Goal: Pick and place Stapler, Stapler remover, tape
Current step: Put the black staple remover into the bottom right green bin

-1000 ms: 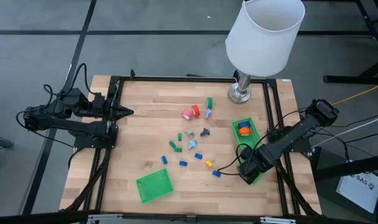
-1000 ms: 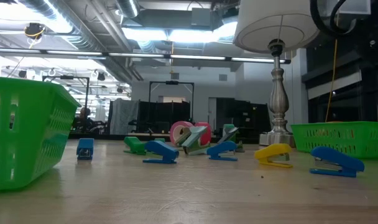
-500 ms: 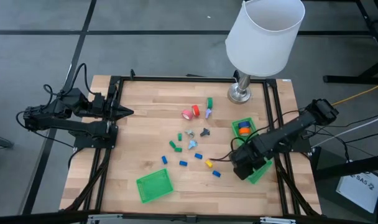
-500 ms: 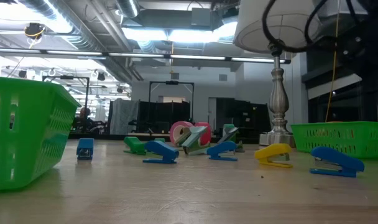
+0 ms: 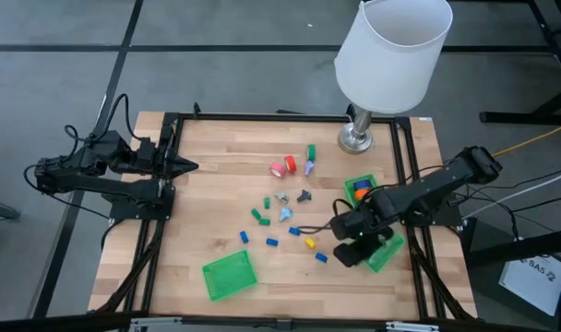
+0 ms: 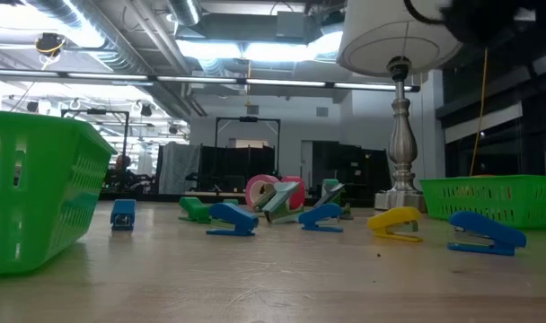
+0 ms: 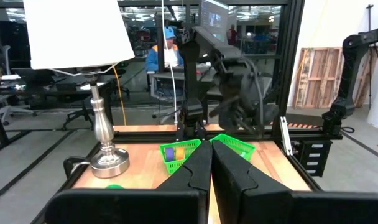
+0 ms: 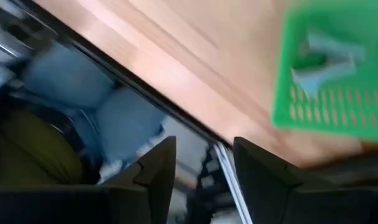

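Crowding the worktop (image 5: 207, 175) mid-area: small blue, green & yellow staplers, w/ the tape (image 5: 283, 166) rolls (red, pink) near the far side by a lamp (image 5: 391, 55). One green basket (image 5: 229, 275) sits near-left, another (image 5: 365, 194) at right w/ blue/orange rolls inside. Low view shows stapler shapes clearly, e.g. yellow stapler (image 6: 395, 223); high view only as dots. Right gripper (image 5: 347, 249) hovers by right basket, fingers spread apart, nothing between them. Left gripper (image 5: 190, 167) parked at left edge, fingers pressed together, empty.
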